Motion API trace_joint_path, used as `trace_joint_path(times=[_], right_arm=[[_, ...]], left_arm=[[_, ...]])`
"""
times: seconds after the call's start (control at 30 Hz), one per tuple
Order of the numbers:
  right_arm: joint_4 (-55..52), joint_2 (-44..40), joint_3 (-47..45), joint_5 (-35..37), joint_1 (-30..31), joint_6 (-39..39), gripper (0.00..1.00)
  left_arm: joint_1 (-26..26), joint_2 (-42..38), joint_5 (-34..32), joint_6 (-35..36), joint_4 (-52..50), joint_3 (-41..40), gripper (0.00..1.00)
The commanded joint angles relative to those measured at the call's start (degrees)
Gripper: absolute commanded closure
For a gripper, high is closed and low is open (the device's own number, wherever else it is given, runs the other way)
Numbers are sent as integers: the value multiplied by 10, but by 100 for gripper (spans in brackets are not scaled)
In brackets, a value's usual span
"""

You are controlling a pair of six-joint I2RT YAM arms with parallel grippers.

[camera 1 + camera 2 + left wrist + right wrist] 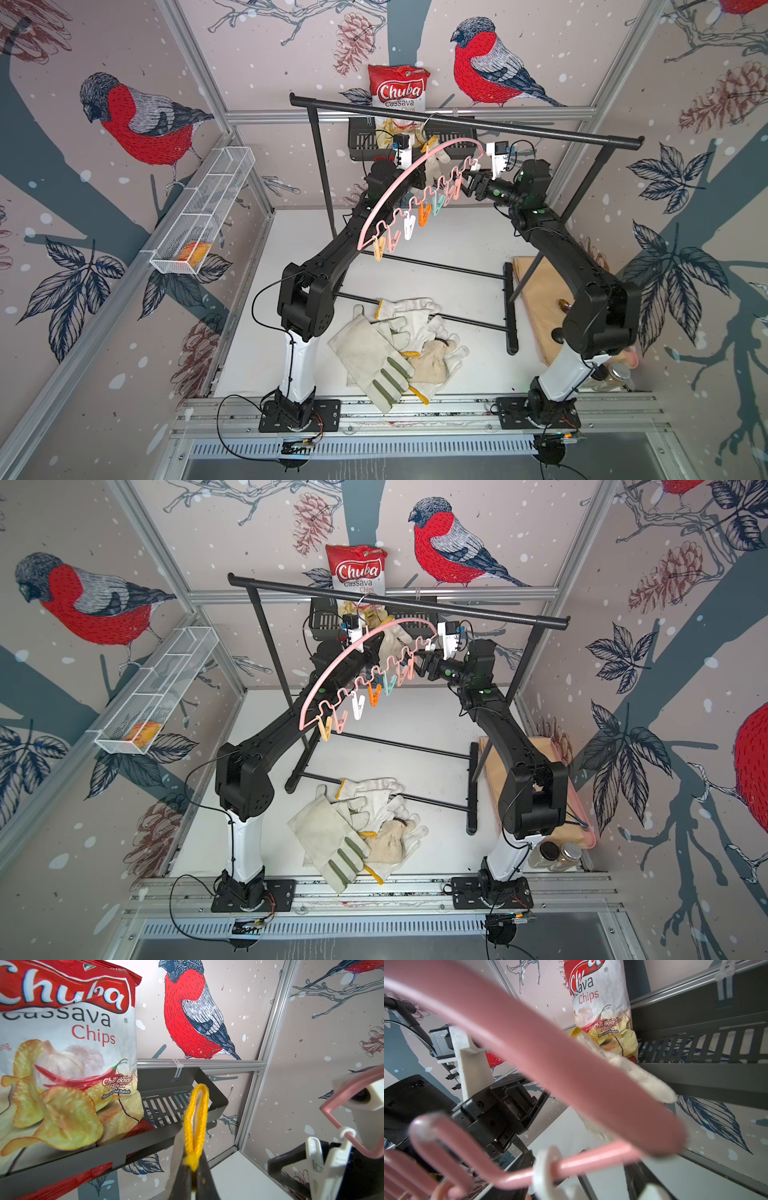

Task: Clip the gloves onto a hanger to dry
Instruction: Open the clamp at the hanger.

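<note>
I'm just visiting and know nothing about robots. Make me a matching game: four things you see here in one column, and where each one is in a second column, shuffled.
Things:
1. chips bag
2. hanger
3. leather glove
4. knitted glove

Places:
A. pinched in the left tool
B. lying on the table
C. hooked on the black rack
D. standing in the black basket

Pairs: 1-D, 2-C, 3-B, 4-A.
</note>
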Motion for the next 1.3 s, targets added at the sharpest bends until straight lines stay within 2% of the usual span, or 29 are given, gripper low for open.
trace_joint_path(times=[0.0,0.17,0.4,0.5,0.7,0.8,1.0,1.27], right_arm=[[-24,-7,-3,40,3,9,30],[-43,-42,-48,91,13,29,31],[-100,-108,-99,147,28,8,30],[-111,-128,-112,153,28,0,29],[-140,-125,-87,120,28,-10,27],[-138,-127,-77,130,27,7,26],[-45,-149,-115,126,19,120,26],[-93,-168,-119,143,5,129,28]], left_arm=[[-1,3,1,2,21,7,100],[-1,5,0,8,20,7,100],[0,8,2,6,24,7,100],[-1,10,5,0,28,8,100],[-2,9,7,0,28,9,100],[-3,6,5,6,25,8,100],[-2,4,5,10,22,6,100],[-2,4,3,11,22,6,100]])
